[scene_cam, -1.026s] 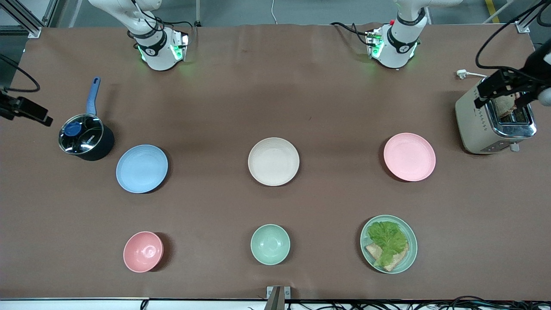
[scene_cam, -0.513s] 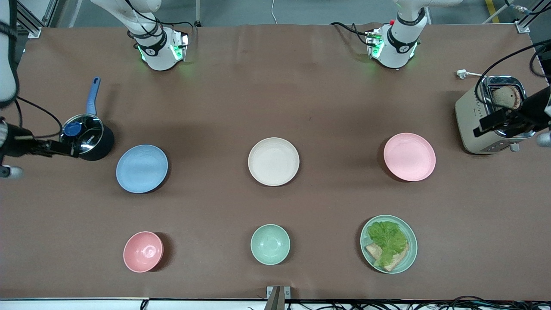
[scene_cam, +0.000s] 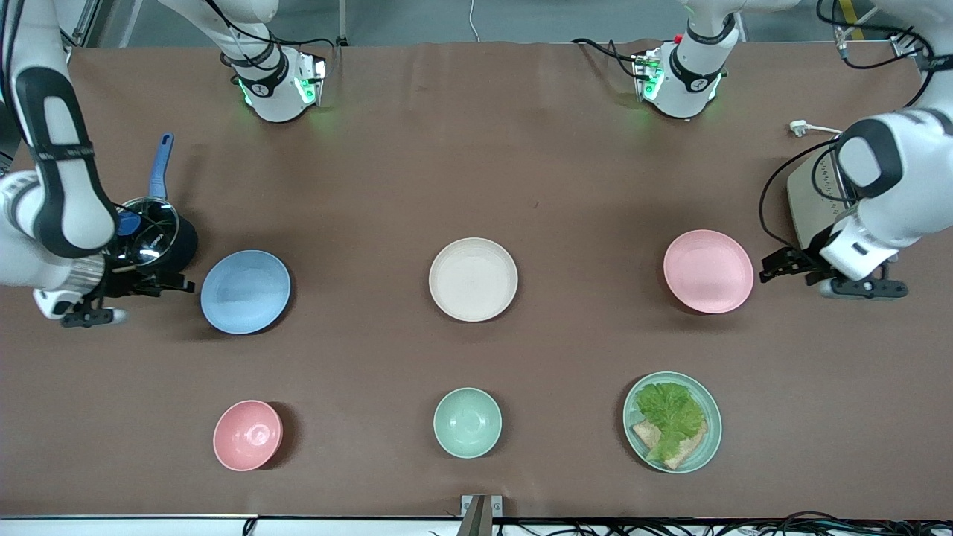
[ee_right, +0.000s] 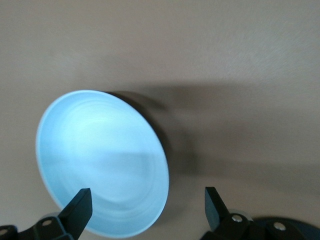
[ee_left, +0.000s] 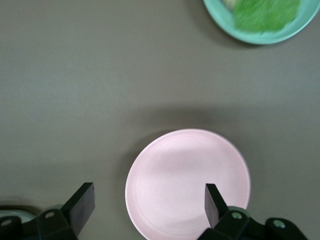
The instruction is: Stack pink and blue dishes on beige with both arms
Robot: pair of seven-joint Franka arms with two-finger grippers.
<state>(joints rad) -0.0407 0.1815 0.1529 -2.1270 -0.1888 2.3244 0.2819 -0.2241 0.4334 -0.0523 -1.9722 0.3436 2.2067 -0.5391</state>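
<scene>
- Having swung in since the frame half a second earlier, the right gripper now hangs beside the blue plate, at the rim toward the right arm's end of the table; the arm's white forearm now covers part of the lidded pot.
- Left gripper: likewise moved inward from over the toaster; now just beside the pink plate, at its rim toward the left arm's end of the table.
- Fingers: both pairs spread wide, nothing between them; in the left wrist view the black fingers straddle the pink plate; in the right wrist view they frame the blue plate's edge.
- Dishes: no shift from the earlier frames.
- Beige plate: round, shallow, matte cream, low rim; mid-table, between the blue and pink plates, well apart from both, bare.
- Blue and pink plates: same round shallow form, matte, faint concentric rings.
- Along the table edge nearest the front camera: small pink bowl, deeper; mint-green bowl; mint-green plate carrying crinkled lettuce over bread.
- Table: flat brown covering, matte.
- Pot: dark body, glass lid, blue handle.
</scene>
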